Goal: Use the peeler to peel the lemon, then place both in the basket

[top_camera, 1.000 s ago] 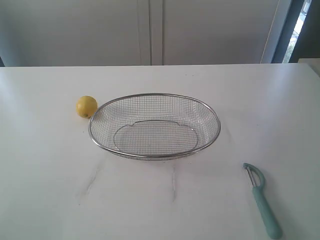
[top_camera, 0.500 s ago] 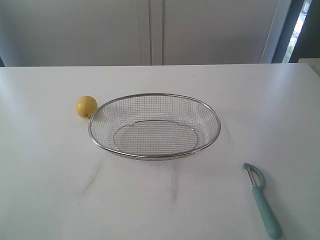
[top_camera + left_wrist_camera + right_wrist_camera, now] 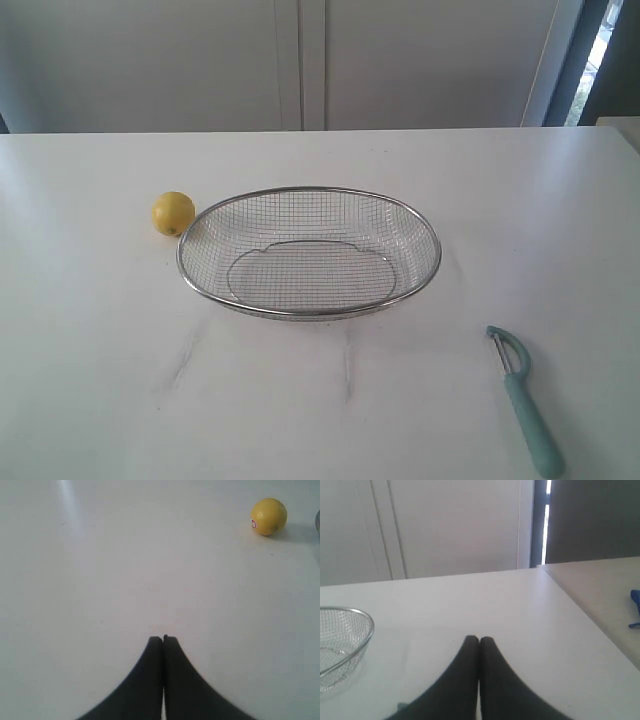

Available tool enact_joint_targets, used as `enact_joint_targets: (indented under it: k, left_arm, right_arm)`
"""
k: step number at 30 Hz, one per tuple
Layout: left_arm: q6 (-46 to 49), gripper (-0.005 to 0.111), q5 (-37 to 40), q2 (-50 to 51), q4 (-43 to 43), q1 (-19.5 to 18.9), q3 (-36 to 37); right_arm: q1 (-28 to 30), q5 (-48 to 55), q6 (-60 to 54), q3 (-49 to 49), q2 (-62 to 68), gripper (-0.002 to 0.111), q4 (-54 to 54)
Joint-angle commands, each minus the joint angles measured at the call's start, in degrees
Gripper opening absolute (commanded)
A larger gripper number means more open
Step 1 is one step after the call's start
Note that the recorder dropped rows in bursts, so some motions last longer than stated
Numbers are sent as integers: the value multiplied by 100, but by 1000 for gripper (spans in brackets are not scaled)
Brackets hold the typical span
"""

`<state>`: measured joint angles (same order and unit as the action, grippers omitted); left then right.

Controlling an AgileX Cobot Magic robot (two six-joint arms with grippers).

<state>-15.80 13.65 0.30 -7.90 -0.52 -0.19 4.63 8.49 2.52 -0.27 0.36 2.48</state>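
right gripper point(image 3: 479, 640): fingers pressed together over table point(image 3: 530, 605) | basket point(image 3: 355, 630): partly in view, apart

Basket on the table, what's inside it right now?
Nothing lies inside the basket: only its mesh and base ring show, with the white table visible through. The lemon and the peeler lie outside it. Nothing is covered.

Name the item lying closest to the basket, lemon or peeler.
The lemon, right beside the left rim of the basket; the peeler lies well apart, at the front right.
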Motion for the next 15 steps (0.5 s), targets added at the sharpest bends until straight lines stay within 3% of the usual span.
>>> enact_joint_targets:
  k: [1, 15]
  left_arm:
    - [-32, 0, 4, -30, 25, -9, 19]
    - [-32, 0, 4, -30, 25, -9, 19]
  right_arm:
    - [-23, -615, -19, 27, -36, 0, -35]
    - [-23, -1572, 70, 27, -36, 0, -35]
